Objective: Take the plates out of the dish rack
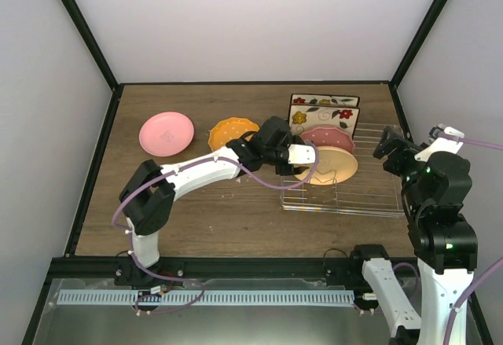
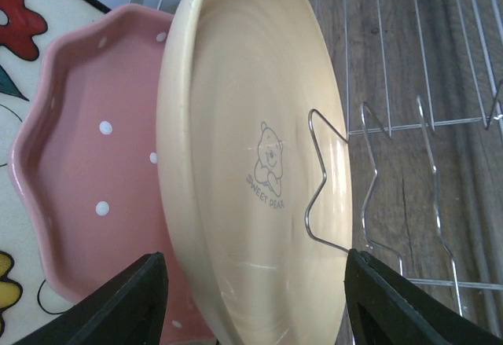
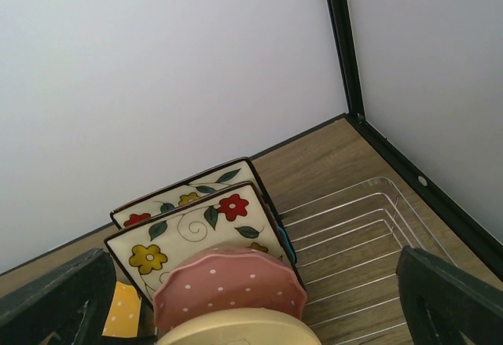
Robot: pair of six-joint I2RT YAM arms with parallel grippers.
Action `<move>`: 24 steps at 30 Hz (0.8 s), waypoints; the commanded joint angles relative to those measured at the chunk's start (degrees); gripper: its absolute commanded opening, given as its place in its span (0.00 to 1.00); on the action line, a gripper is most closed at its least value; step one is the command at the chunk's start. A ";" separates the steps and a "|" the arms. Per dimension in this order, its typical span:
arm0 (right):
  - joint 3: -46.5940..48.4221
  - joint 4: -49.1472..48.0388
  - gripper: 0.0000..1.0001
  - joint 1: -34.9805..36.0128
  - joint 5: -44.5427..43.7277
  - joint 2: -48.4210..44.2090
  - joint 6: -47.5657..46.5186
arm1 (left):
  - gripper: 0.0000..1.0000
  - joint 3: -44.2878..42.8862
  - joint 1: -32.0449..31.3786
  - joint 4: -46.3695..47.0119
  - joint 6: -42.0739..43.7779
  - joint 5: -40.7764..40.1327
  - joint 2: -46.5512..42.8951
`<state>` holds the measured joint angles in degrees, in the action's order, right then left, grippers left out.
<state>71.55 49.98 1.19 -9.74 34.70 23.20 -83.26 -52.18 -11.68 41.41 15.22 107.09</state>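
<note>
The dish rack point(image 1: 369, 192) stands at the right. It holds two square flower plates point(image 1: 324, 101) at the back, then a dotted dark pink plate point(image 1: 330, 135) and a yellow plate point(image 1: 338, 164) in front. My left gripper point(image 1: 310, 160) is open, and its fingers point(image 2: 126, 306) straddle the edge of the yellow plate point(image 2: 251, 164) without closing on it. The dotted pink plate point(image 2: 86, 180) stands just behind. My right gripper point(image 1: 393, 144) is open and empty above the rack's right side. A teal sliver point(image 3: 285, 244) shows behind the front flower plate point(image 3: 204, 227).
A pink plate point(image 1: 166, 133) and an orange plate point(image 1: 230, 132) lie flat on the wooden table left of the rack. The rack's front and right rows of tines point(image 2: 424, 125) hold nothing. Black frame rails border the table, with white walls behind.
</note>
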 commanded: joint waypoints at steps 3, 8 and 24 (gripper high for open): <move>1.94 1.60 1.00 -0.31 -1.77 -0.96 -1.10 | 0.60 -2.83 -1.05 2.87 -1.02 -2.92 2.46; 1.76 1.80 1.00 -0.29 -1.90 -1.10 -1.52 | 0.40 -4.19 -1.37 2.81 -2.71 -4.35 3.68; -0.40 0.97 1.00 -0.31 -1.74 -2.07 -1.32 | 0.04 -15.83 -4.24 -1.95 -10.75 -20.40 1.51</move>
<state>71.40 51.40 1.19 -10.74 33.56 21.89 -92.86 -55.96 -12.64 32.97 -1.76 110.76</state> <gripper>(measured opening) 0.998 0.095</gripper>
